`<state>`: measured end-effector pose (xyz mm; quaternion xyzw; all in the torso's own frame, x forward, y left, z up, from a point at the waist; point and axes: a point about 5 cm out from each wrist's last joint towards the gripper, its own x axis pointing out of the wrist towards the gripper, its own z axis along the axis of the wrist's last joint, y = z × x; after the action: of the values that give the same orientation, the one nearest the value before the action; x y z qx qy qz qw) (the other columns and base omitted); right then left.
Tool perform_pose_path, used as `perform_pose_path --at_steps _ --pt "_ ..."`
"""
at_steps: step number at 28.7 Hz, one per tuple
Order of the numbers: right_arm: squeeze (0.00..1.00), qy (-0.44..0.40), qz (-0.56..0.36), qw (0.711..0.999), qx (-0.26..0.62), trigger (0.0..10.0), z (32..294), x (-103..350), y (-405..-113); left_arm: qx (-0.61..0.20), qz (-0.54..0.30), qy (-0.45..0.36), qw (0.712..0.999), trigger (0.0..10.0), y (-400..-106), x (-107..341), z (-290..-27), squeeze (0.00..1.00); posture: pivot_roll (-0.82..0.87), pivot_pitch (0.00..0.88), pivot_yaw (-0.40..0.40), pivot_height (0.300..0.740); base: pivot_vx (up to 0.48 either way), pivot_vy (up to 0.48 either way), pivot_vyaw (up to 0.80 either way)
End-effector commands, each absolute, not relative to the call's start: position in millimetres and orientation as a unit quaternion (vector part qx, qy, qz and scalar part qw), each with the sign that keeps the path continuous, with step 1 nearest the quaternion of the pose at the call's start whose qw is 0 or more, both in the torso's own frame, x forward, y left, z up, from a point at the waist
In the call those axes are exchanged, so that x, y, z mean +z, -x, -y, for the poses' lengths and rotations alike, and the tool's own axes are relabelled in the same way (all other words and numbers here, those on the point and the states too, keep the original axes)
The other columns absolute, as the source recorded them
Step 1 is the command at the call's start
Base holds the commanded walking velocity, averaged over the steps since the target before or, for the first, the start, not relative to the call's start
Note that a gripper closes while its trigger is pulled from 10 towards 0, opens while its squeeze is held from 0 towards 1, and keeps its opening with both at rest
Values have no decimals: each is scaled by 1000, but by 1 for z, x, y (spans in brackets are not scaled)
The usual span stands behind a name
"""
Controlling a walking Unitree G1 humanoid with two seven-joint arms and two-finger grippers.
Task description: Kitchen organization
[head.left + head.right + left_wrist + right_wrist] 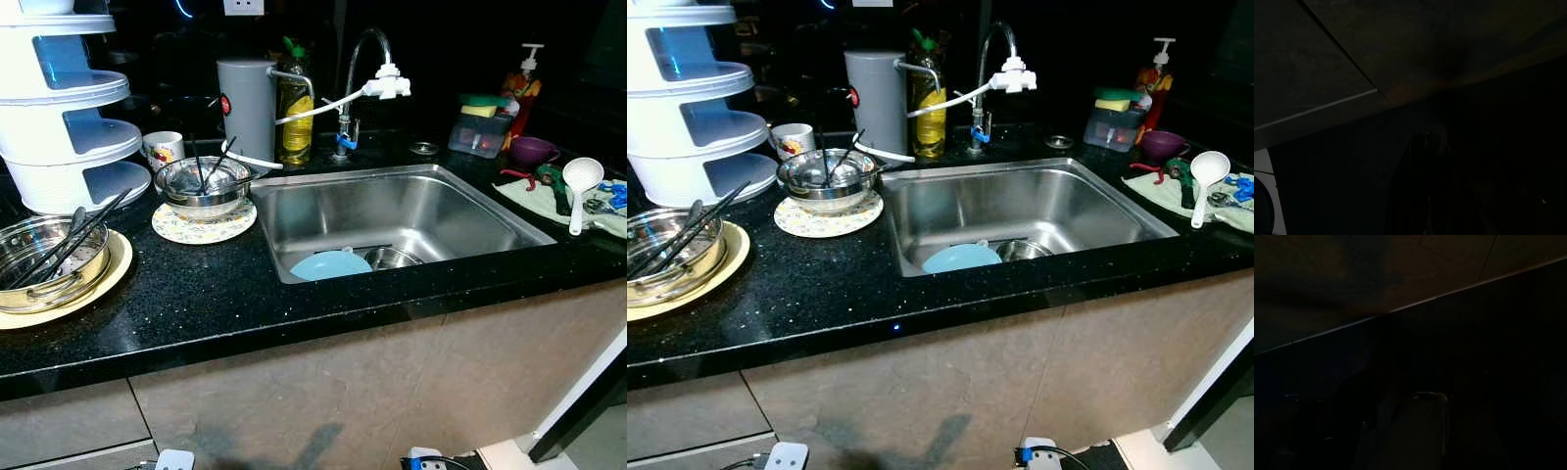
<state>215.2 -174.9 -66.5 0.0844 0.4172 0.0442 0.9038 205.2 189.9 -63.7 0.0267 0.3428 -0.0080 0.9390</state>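
Note:
A steel sink (411, 173) is set into the black counter (216, 294) straight ahead. In its basin lie a light blue plate (331, 264) and a small steel bowl (392, 258). Left of the sink, a steel bowl (203, 186) holding dark utensils sits on a patterned mat. At the far left a steel pot (39, 264) with black chopsticks rests on a yellow plate. A white ladle (580, 181) lies on a cloth at the right. Both arms hang idle in the shade; the left gripper (1430, 196) and right gripper (1376, 431) are only faint dark shapes.
A white tiered rack (69, 108) and a mug (163, 149) stand at the back left. A grey canister (247, 103), an oil bottle (295, 108) and the faucet (367, 59) line the back. A sponge box (482, 127) and a purple bowl (532, 150) sit at the right.

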Motion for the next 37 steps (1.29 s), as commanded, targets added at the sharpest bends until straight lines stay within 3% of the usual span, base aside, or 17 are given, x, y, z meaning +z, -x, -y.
perform_pose_path --at_steps 1,11,22,30,34,36,37 --pt "0 -87 -426 899 45 10000 173 -70 -209 -12 -360 -25 932 10000 -196 -69 -190 0 12 89 -38 740 0 0 0" --pt "0 -100 -433 895 38 10000 172 -74 -203 -57 -391 -64 917 10000 -184 -77 -187 0 25 110 -39 740 0 0 0" --pt "0 -88 -447 889 51 10000 173 -77 -196 -52 -421 -57 904 10000 -175 -83 -190 0 44 117 -48 740 0 0 0" --pt "0 -73 -442 892 65 10000 172 -74 -202 -86 -380 -155 908 10000 -186 -74 -192 0 44 117 -44 740 0 0 0" --pt "0 -73 -443 891 64 10000 172 -75 -201 -87 -389 -146 905 10000 -185 -76 -192 0 44 112 -43 740 0 0 0" --pt "0 -74 -443 891 62 10000 172 -75 -201 -57 -408 -99 906 10000 -183 -79 -192 0 41 107 -41 740 0 0 0" --pt "0 -77 -443 891 60 10000 172 -75 -200 -2 -426 -31 904 10000 -181 -81 -195 0 41 107 -41 740 0 0 0"
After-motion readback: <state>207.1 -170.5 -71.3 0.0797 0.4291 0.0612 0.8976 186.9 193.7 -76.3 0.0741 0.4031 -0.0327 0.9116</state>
